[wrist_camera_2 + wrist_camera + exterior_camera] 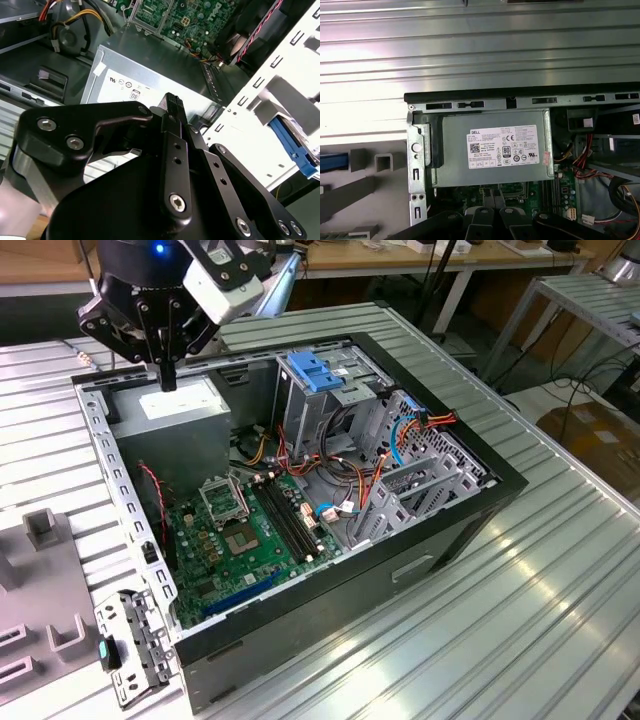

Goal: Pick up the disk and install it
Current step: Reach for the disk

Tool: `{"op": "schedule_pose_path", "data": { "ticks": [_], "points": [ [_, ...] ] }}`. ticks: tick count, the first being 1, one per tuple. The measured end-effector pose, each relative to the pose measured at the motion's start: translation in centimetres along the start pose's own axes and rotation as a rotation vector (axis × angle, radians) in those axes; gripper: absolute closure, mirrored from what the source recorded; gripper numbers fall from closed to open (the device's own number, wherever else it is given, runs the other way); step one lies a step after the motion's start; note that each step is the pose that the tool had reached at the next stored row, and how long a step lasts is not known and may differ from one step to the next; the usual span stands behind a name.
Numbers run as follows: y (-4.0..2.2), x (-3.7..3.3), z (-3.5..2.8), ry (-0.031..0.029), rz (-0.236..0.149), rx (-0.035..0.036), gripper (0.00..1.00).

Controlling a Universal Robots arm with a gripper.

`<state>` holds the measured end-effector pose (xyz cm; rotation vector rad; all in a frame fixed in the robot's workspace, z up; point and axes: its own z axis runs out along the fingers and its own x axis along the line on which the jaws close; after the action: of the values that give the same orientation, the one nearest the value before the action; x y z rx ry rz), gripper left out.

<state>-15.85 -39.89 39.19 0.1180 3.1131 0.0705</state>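
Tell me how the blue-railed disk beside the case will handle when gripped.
Likely stiff: the disk shows a straight, hard-looking blue plastic rail. That smooth plastic could slip in a pinch. With no round edge showing, it should not roll.

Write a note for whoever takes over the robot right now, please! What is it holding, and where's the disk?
End effector: shut, holding nothing, hovering over the grey power-supply box inside the open computer case.
Disk: probably the blue-railed part just outside the case's perforated wall in the second wrist view, though I can't be sure.
Done: nothing picked up, nothing installed that I can see.
Left: picking the disk up and installing it.
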Motion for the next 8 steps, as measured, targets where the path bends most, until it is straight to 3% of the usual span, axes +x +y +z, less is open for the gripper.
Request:
{"op": "schedule_pose_path", "data": {
  "ticks": [8],
  "points": [
    [-0.04,0.49,0.03,0.0001,0.000,0.0000,0.89]
  ]
}}
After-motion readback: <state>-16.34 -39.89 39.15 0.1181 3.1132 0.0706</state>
